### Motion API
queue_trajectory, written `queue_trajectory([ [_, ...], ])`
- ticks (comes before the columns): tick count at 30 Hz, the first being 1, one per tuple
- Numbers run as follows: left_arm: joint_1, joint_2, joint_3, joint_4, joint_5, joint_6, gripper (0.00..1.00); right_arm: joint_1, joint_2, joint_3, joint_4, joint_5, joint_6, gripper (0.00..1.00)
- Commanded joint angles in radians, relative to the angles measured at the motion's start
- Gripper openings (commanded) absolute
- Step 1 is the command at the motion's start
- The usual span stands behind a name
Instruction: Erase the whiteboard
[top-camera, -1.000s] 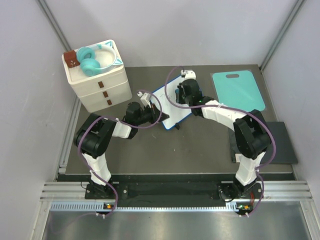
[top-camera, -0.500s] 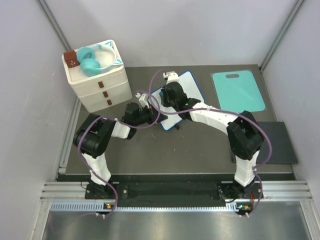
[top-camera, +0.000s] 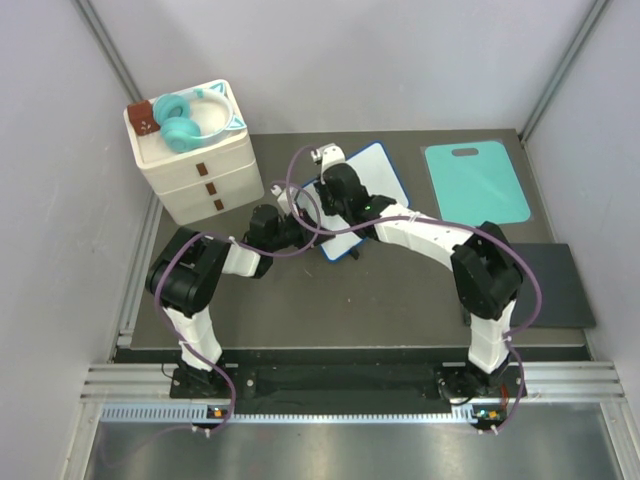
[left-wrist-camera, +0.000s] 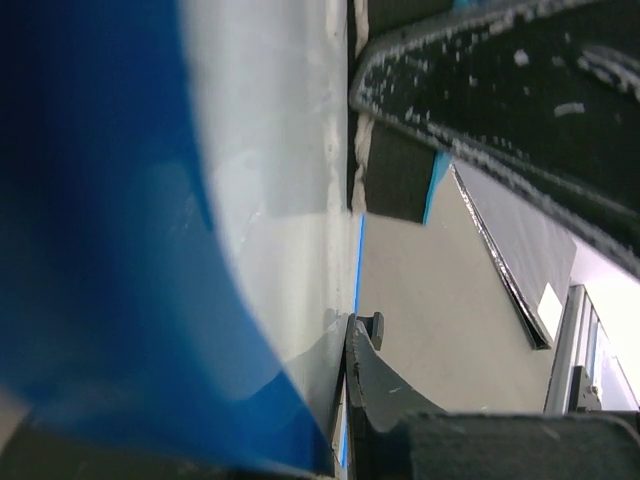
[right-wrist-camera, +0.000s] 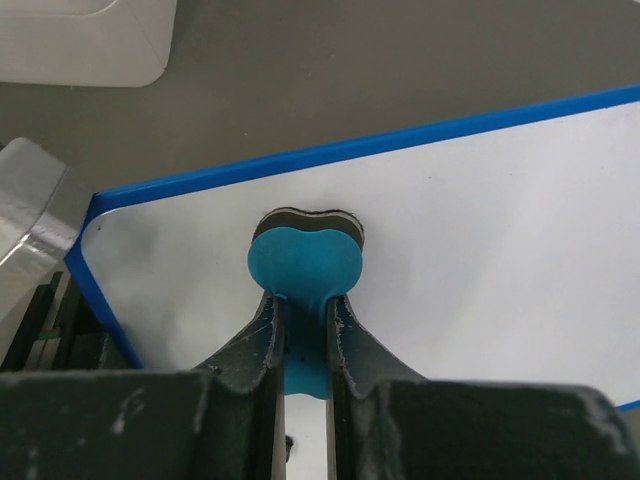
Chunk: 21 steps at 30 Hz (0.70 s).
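The whiteboard (top-camera: 377, 172), white with a thin blue rim, lies slanted at the middle of the table. My left gripper (top-camera: 303, 224) is shut on its near left edge; the left wrist view shows the jaws (left-wrist-camera: 348, 328) clamped on the rim next to a small black foot (left-wrist-camera: 375, 326). My right gripper (top-camera: 333, 199) is shut on a blue eraser (right-wrist-camera: 304, 262) with a dark felt underside. It presses the eraser on the board (right-wrist-camera: 480, 230) near its left corner. The board surface around the eraser looks white, with only faint grey smudges.
A white drawer unit (top-camera: 200, 170) with teal headphones (top-camera: 180, 122) on top stands at the back left. A teal mat with a handle slot (top-camera: 475, 182) lies at the back right. A dark pad (top-camera: 558, 285) lies at the right edge.
My right gripper has slid the eraser leftward across the board, from near its middle to its left corner. The left gripper has kept its hold on the board's edge.
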Motion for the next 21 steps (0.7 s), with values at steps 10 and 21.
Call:
queue_trajectory([
  [10, -0.097, 0.021, 0.010, -0.204, 0.139, 0.329, 0.00, 0.135, 0.108, -0.109, -0.049, -0.110, 0.015, 0.00],
  [21, -0.096, -0.022, -0.008, -0.216, 0.108, 0.346, 0.00, 0.091, 0.130, -0.198, -0.054, -0.050, 0.105, 0.00],
])
